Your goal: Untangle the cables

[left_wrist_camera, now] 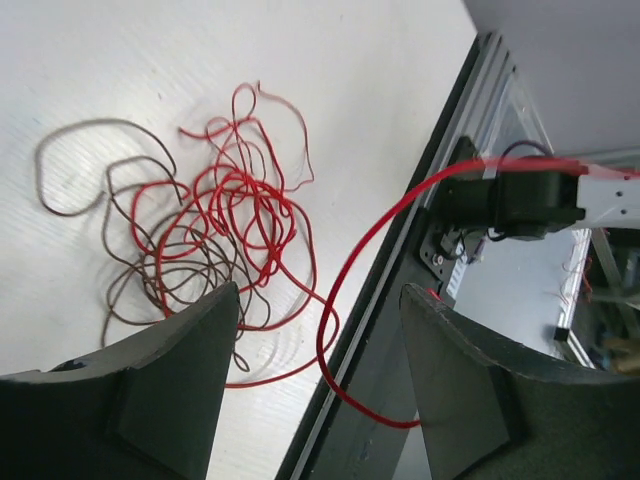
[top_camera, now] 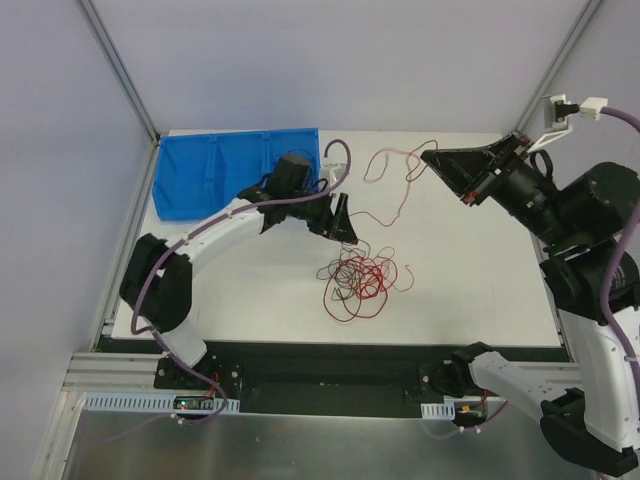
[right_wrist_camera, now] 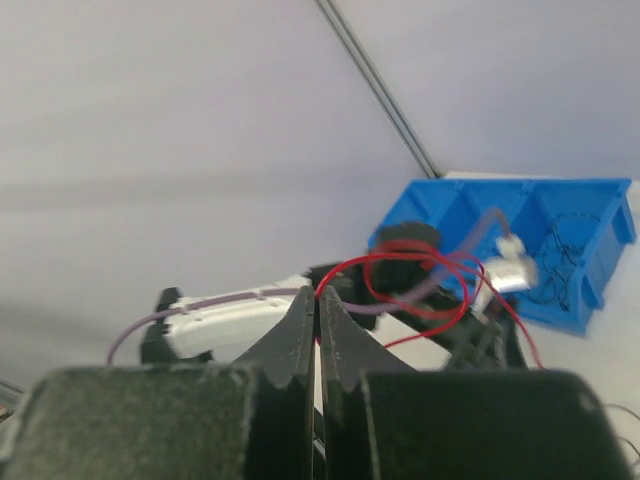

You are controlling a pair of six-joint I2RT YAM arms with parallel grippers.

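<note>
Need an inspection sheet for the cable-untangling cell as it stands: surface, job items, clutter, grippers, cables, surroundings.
Surface: white table, flat and matt.
Job's things: tangle of thin red and dark wires lying mid-table. One red strand loops beyond it and runs to the right gripper.
Clutter: blue bin, divided, at the far-left corner.
Grippers: left gripper open over the tangle's far side, holding nothing. Right gripper shut on the red strand, lifted.
Cables: purple cable runs along the left arm, apart from the tangle.
Surroundings: grey enclosure walls. White connector with a purple cable in it, on the right arm.
</note>
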